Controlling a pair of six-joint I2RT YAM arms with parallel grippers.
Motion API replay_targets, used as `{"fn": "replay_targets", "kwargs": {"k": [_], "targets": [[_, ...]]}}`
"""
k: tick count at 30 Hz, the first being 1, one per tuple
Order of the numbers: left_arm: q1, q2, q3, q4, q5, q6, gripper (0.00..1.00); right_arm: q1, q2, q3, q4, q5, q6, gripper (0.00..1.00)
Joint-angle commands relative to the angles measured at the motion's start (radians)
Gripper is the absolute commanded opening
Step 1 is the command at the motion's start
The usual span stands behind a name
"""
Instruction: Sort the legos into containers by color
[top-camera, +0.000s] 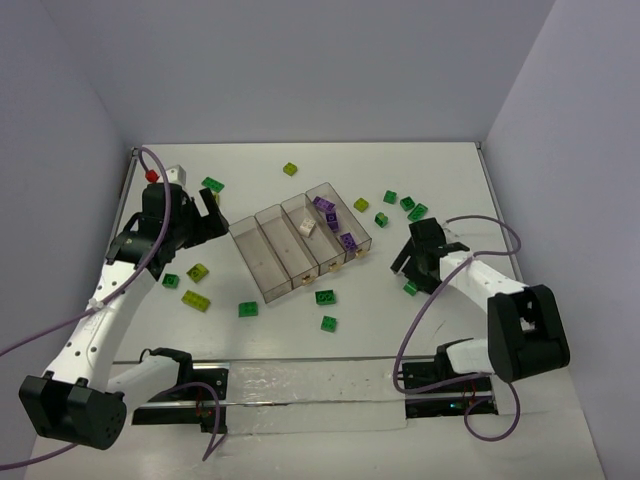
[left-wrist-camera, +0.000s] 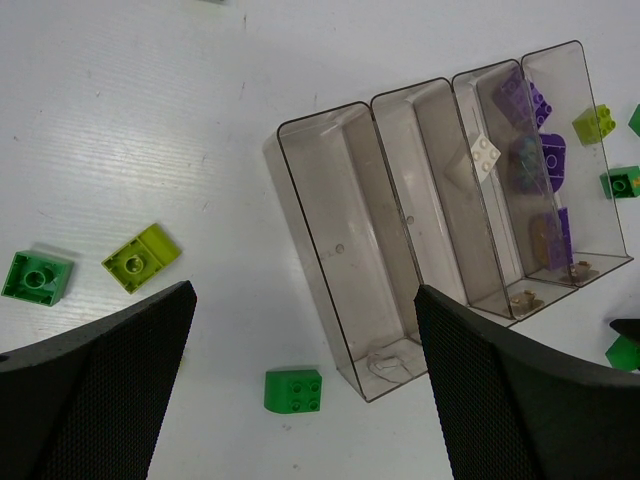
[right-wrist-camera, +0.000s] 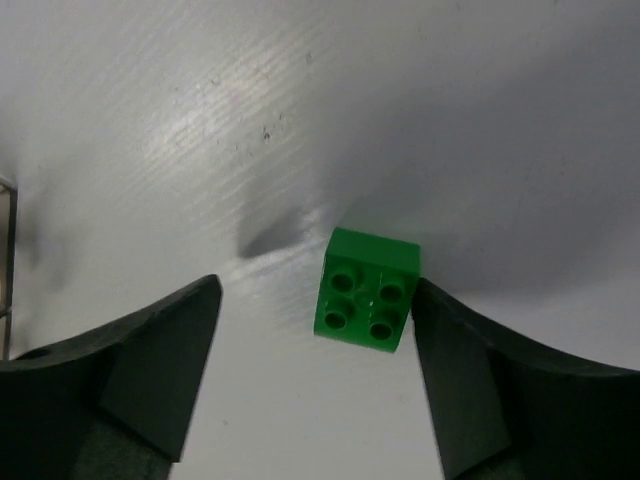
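The containers (top-camera: 258, 260) lie slanted mid-table as one clear tray of several narrow compartments (left-wrist-camera: 330, 230). Purple legos (left-wrist-camera: 545, 160) fill the rightmost one and a white lego (left-wrist-camera: 480, 158) leans in the one beside it. My right gripper (right-wrist-camera: 315, 300) is open low over the table right of the tray (top-camera: 409, 276). A dark green lego (right-wrist-camera: 367, 292) sits between its fingers, against the right finger and clear of the left. My left gripper (left-wrist-camera: 305, 340) hangs open left of the tray (top-camera: 215, 215), above another dark green lego (left-wrist-camera: 294, 390).
Loose dark green legos (top-camera: 407, 203) and a yellow-green lego (top-camera: 361, 204) lie right of the tray. More green ones (top-camera: 326, 297) lie in front. Yellow-green legos (top-camera: 196, 300) lie at the left. White walls enclose the table on three sides.
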Motion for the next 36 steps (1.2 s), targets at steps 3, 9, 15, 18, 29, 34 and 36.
{"fn": "replay_targets", "kwargs": {"k": [3, 9, 15, 18, 29, 34, 36], "targets": [[-0.005, -0.026, 0.049, 0.027, 0.006, -0.005, 0.99, 0.041, 0.077, 0.053, 0.000, 0.119, -0.008, 0.59], [-0.004, -0.028, 0.052, 0.021, 0.002, -0.004, 0.99, 0.079, 0.034, 0.092, -0.032, 0.120, -0.022, 0.25], [-0.005, -0.026, 0.056, 0.013, -0.004, 0.003, 0.99, 0.094, -0.071, 0.211, -0.081, 0.063, -0.077, 0.21], [-0.004, -0.026, 0.053, 0.016, -0.004, -0.002, 0.99, 0.143, -0.081, 0.321, -0.087, 0.028, -0.101, 0.22], [-0.004, -0.035, 0.074, -0.010, -0.025, -0.013, 0.99, 0.480, 0.329, 0.843, -0.127, 0.051, -0.187, 0.24], [-0.004, -0.040, 0.074, -0.022, -0.035, -0.014, 0.99, 0.543, 0.557, 1.072, -0.158, 0.048, -0.216, 0.25], [-0.004, -0.043, 0.075, -0.027, -0.047, -0.014, 0.99, 0.559, 0.610, 1.145, -0.156, 0.043, -0.221, 0.25]]}}
